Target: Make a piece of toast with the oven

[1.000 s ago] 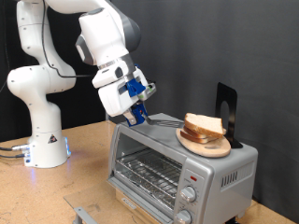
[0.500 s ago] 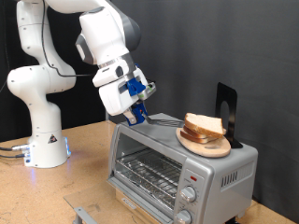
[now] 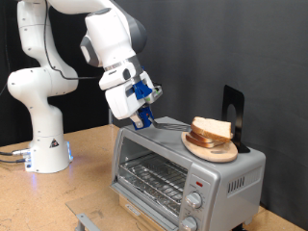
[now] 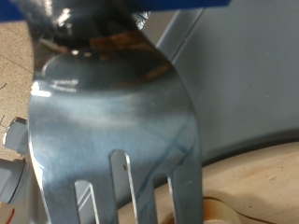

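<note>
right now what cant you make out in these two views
- Gripper, exterior view: its fingertips are too small to tell how they grip the slotted spatula.
- Slotted spatula, wrist view: fills the frame, front end cut off by the edge.
- Bread slices on the wooden plate, exterior view: stacked, count unclear.
- Toaster oven, exterior view: the door's lower part is cut off at the bottom edge, inside dim behind the rack.
</note>
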